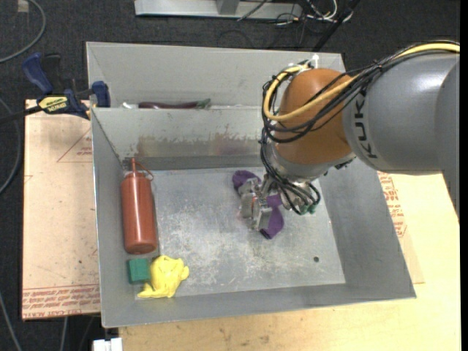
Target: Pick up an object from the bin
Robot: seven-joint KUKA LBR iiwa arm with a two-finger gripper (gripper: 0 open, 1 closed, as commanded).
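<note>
Hanging low over the middle of the bin's floor, the gripper [253,209] sits right on top of a purple, irregularly shaped plastic thing [272,226], whose one lobe shows just behind the gripper and another just in front of it, to the right. Whether the gripper is apart, together or clamped on that purple piece cannot be told, since the wrist covers the spot where they meet. Above the gripper bulges the arm's rounded orange cover [311,123], looped with yellow and black cables, and the thick grey arm runs off to the right. The grey metal bin [212,251] is otherwise bare around the purple thing. Well apart, along the left wall, lies a red cylindrical bottle [139,214] with its narrow neck toward the back. Just in front of its base, in the near left corner, a small green block [137,270] touches a crumpled yellow soft thing [165,276].
</note>
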